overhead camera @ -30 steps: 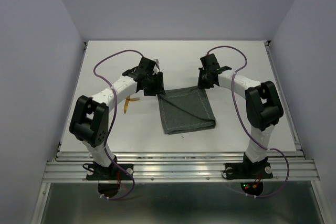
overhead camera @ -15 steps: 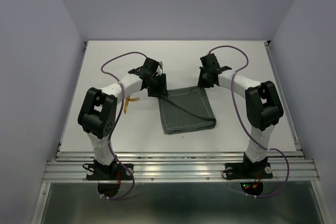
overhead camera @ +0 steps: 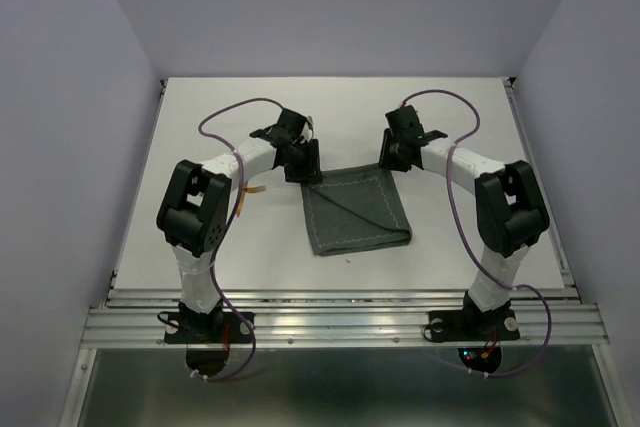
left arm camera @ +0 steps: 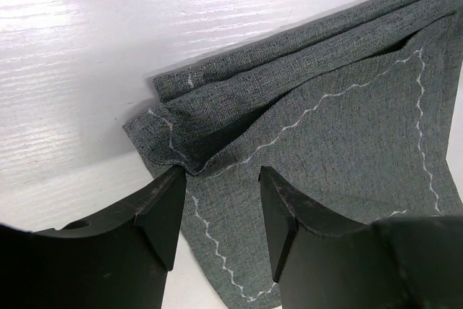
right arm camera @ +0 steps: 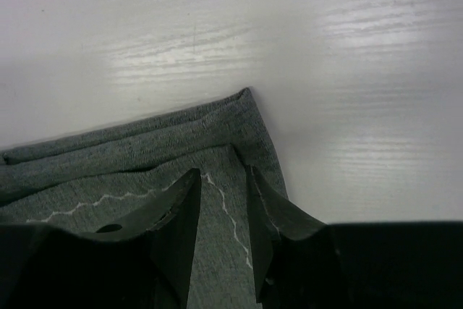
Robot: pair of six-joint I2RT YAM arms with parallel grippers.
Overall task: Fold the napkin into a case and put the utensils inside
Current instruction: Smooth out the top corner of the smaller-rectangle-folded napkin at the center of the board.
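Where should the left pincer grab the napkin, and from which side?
I'd take the napkin at its far left corner, where the folded layers bunch up off the table. Come straight down with the left pincer, straddling that raised fold; the cloth also bulges up at its near right corner.

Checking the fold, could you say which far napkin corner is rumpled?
The napkin corner at the left claw: layers bunch there; the one at the right claw lies flat.

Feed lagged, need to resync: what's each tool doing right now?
Left tool: open, over a napkin corner, holding nothing.
Right tool: open, jaws narrowly apart over another napkin corner, holding nothing.
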